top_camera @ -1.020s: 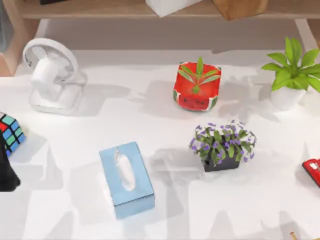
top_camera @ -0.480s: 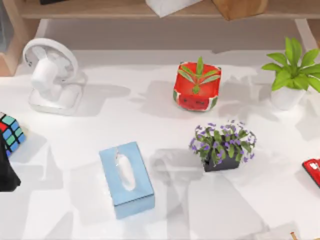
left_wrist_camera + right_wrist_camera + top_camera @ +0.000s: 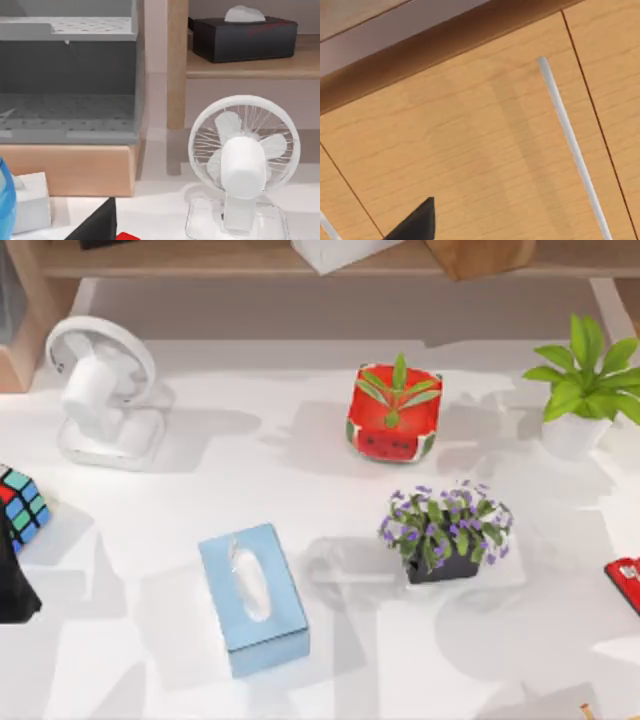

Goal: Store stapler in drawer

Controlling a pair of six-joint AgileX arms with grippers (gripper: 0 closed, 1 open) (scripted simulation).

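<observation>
The stapler (image 3: 626,583) lies at the desk's (image 3: 330,500) right edge, cut off so its long axis cannot be told. The right wrist view faces a wooden drawer front (image 3: 470,145) with a silver handle (image 3: 572,145). Whether either pincer is spread or pressed together, I cannot tell.

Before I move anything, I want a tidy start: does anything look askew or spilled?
Nothing is spilled or toppled. The stapler sits at the table's right edge, partly cut off by the top view, and the tissue box lies slightly skewed.

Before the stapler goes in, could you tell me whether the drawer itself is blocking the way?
Probably yes: the right wrist view faces a flat wooden drawer front with its silver bar handle, apparently shut. The stapler lies at the table's right edge.
</observation>
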